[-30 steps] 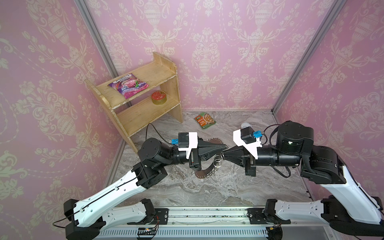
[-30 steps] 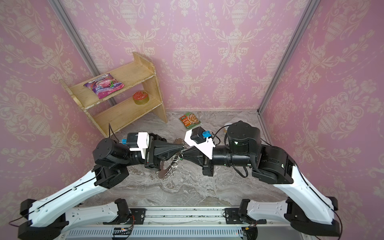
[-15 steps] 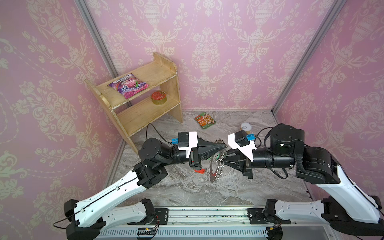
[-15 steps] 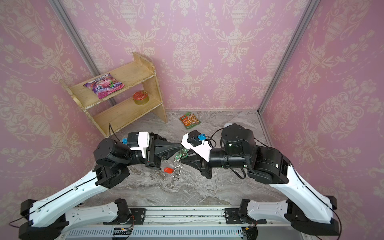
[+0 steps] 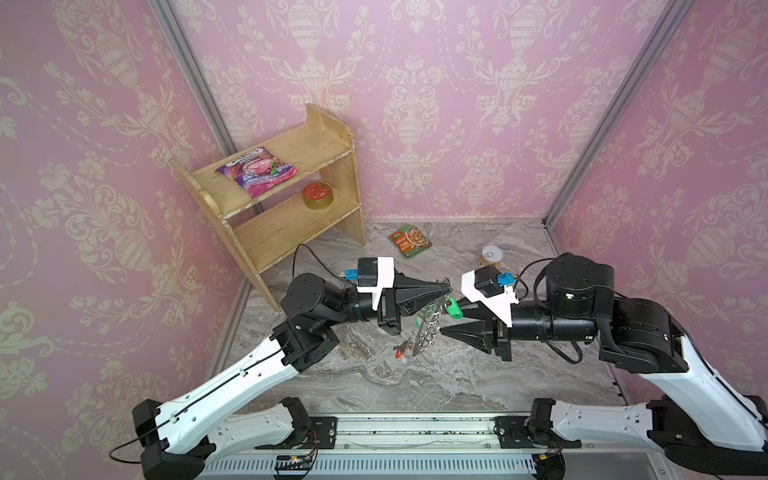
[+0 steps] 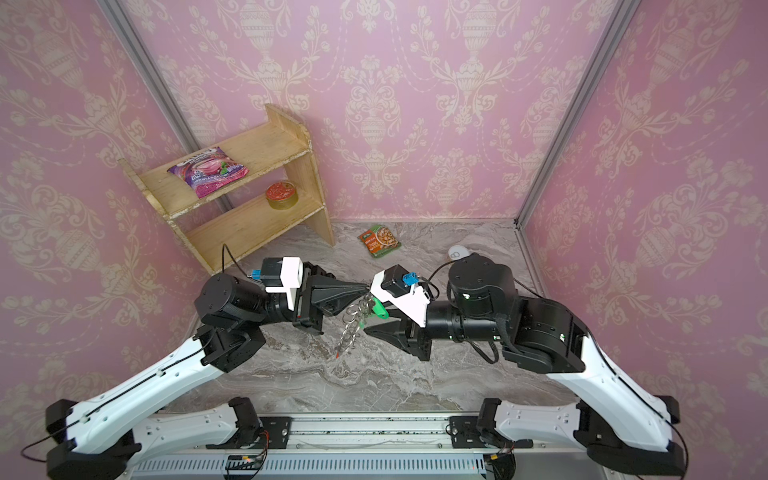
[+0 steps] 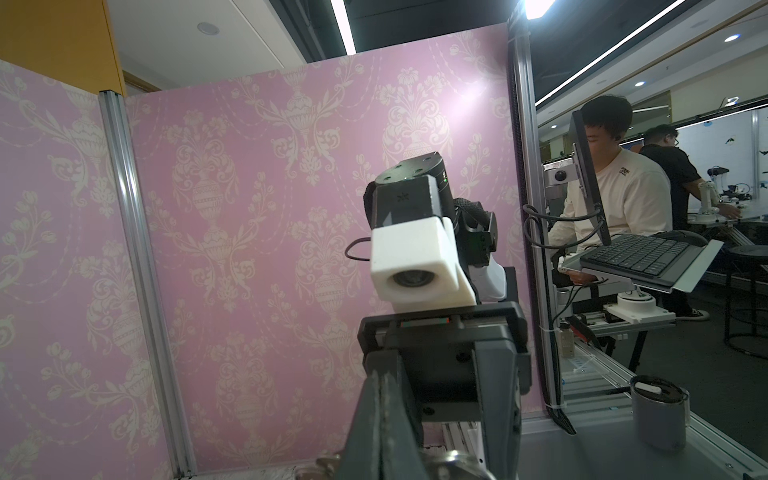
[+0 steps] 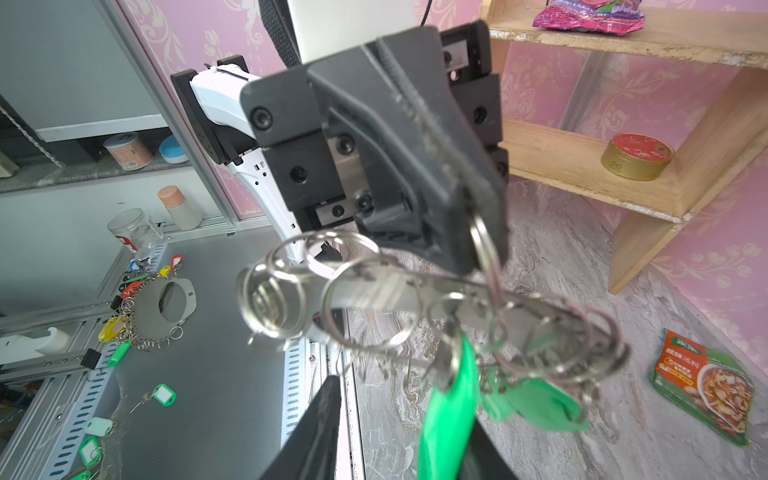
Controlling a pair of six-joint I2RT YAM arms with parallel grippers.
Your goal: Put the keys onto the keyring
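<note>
The left fingers are pressed together, pinching a wire loop on the rim of the keyring. The keyring hangs edge-down below their tips. The right fingers stand spread just beside it, with a green key dangling between them. A red key sits lowest; whether it touches the counter cannot be told. Bare counter lies open beneath both pairs.

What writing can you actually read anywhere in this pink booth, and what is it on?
None reads clearly.
Purple snack bag on the wooden shelf: lettering, too blurred to read.
Green-orange food packet: white Chinese characters, too small to read.
Gold round tin with red lid: looped emblem, no words.
White-lidded cup: dark mark, unreadable.
</note>
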